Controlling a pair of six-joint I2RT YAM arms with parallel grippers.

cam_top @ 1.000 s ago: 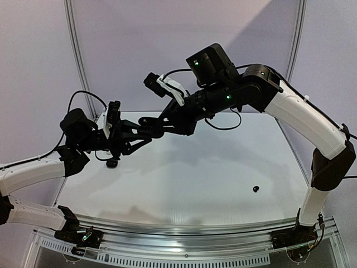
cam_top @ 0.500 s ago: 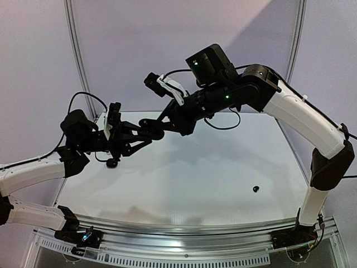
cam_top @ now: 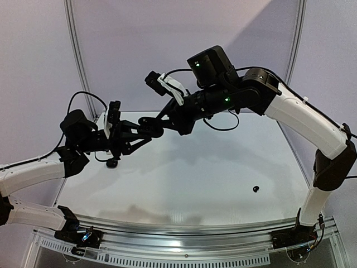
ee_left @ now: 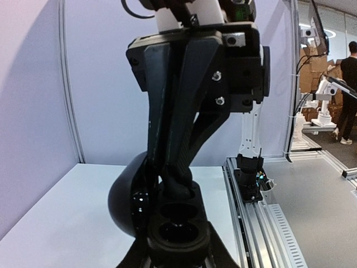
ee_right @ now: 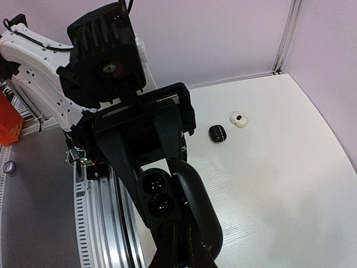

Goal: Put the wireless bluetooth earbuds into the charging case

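The white table [cam_top: 223,167] lies well below the work, which is going on in the air over its far left part. The right arm [cam_top: 301,120] reaches across from the right and the left arm [cam_top: 28,173] comes in from the left, so the two tools meet tip to tip. The left gripper [cam_top: 144,134] is clamped on the charging case [ee_left: 177,237] and holds it up with the lid [ee_left: 125,201] swung open to one side and both wells facing upward. The right gripper [ee_left: 178,184] has its jaws pinched together, tips down on the farther well. A small dark lump at those tips looks like an earbud, but it is black against black and I cannot tell for sure. This reads as the seating step of one earbud. If so, the next move calls for a gentle, straight push into the well, then letting go and lifting clear without dragging the case. Another earbud [cam_top: 256,188] lies alone on the near right of the table, well apart from both arms, and would need fetching next. On the right wrist view a black oval piece [ee_right: 217,133] and a whitish piece [ee_right: 239,119] lie just beside each other on the table. Whether they are cases or earbuds is unclear.
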